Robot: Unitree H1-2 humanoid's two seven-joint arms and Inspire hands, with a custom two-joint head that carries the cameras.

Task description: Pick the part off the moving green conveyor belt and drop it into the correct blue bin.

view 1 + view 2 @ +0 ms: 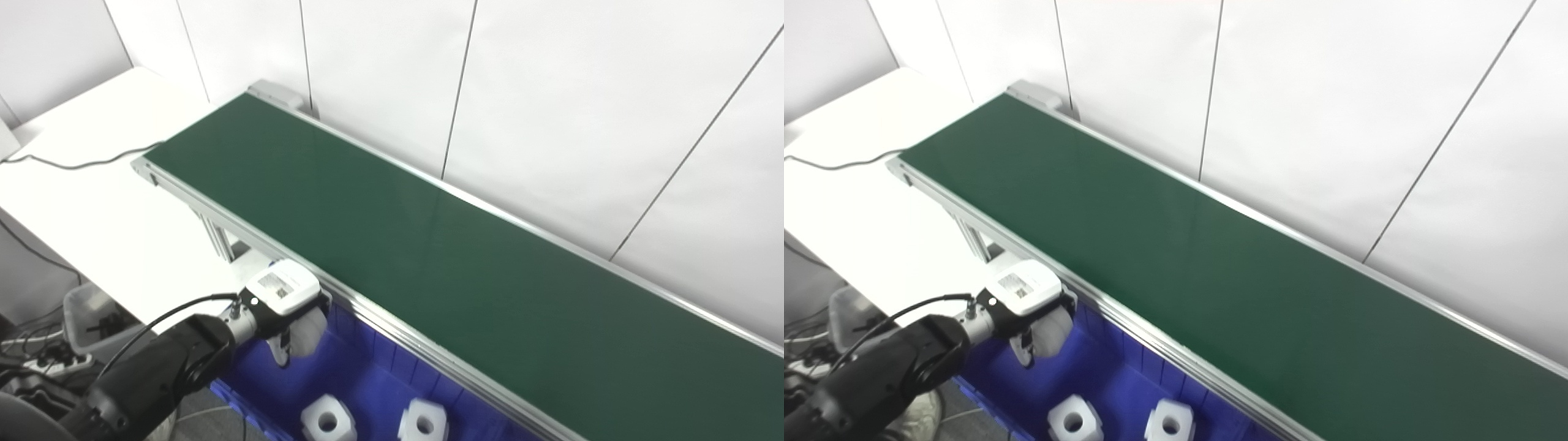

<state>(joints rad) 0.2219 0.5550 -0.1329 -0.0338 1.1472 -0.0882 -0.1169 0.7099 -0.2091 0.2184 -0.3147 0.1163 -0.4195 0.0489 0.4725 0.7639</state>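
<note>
The green conveyor belt (429, 245) runs from far left to near right and carries no part. My left hand (285, 303) hangs over the far left end of the blue bin (367, 373), just in front of the belt's near rail. Its fingers point down, closed around a white rounded part (306, 334) held above the bin floor. Two white blocky parts with centre holes (327, 419) (422, 421) lie in the bin to the right of the hand. My right hand is not in view.
The belt's aluminium rail (392, 324) borders the bin's far side. A white table (92, 202) with a black cable (79, 162) lies to the left. A clear box and cables (86, 318) sit on the floor at lower left. White wall panels stand behind the belt.
</note>
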